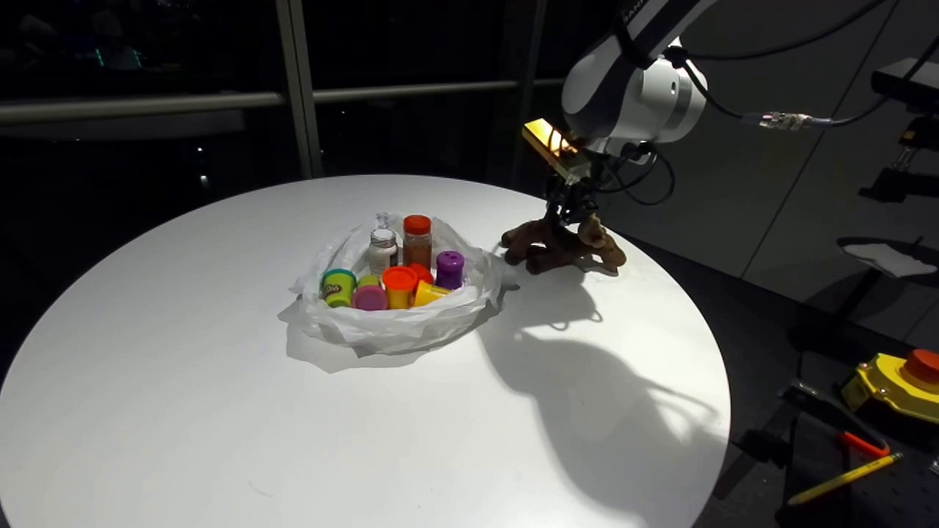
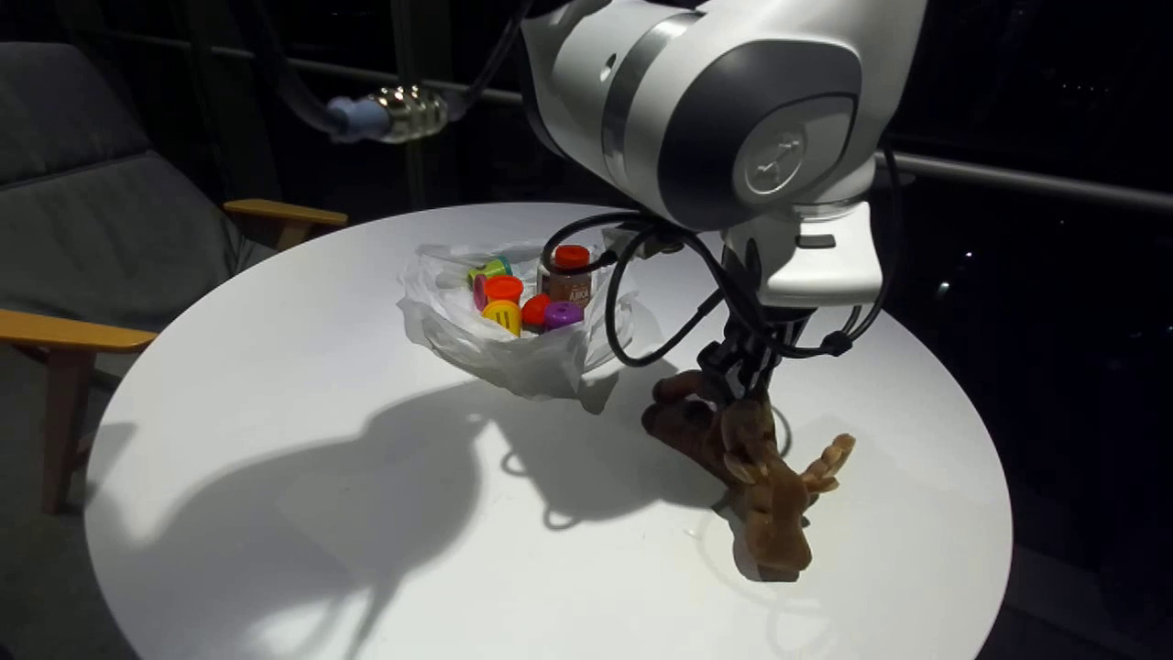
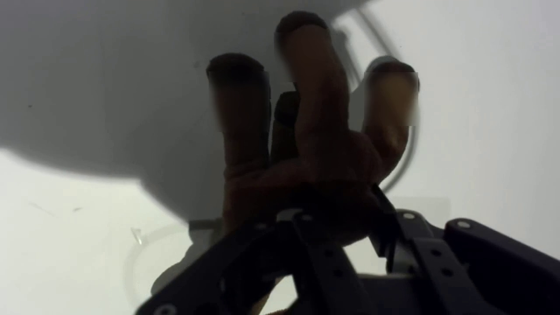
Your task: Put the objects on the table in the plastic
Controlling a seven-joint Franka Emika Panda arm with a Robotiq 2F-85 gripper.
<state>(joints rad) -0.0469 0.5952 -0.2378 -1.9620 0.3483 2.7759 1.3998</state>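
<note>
A brown plush animal with antlers is on the white round table, right of the bag; it also shows in an exterior view and in the wrist view. My gripper, also seen in an exterior view and the wrist view, points down with its fingers part closed on the plush's body. The finger pads are dark and partly hidden by the plush. A crumpled white plastic bag, also in an exterior view, lies open, holding several Play-Doh tubs, a red-lidded jar, a white bottle and a purple-capped container.
The round table has a curved edge close behind the plush. The arm casts a large shadow on the tabletop. A grey chair stands beyond the table. A yellow box with a red button and a yellow pencil lie off the table.
</note>
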